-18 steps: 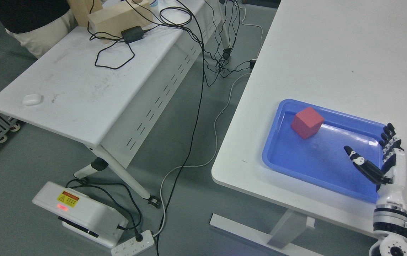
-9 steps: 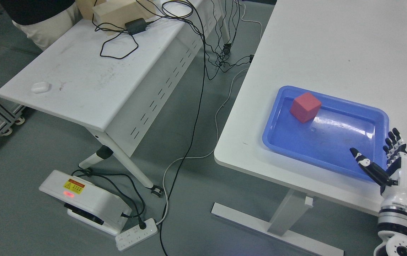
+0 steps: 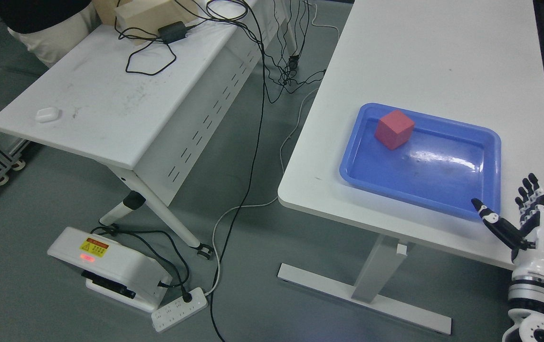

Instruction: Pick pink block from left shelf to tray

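Pulling my right hand (image 3: 521, 218) back off the shallow blue plastic tray (image 3: 443, 183), fingers spread, holding nothing. Pinkish-red cube (image 3: 394, 129) sits inside, so I reckon the job's done.

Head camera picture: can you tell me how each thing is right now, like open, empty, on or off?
pink block: lying in the tray, far left corner, nothing holding it.
blue tray: flat on the white table, holds only the block.
right robot hand: open, fingers spread, empty, at the tray's near right corner.
white box on the floor: red light glowing.
power strip: plug in it.
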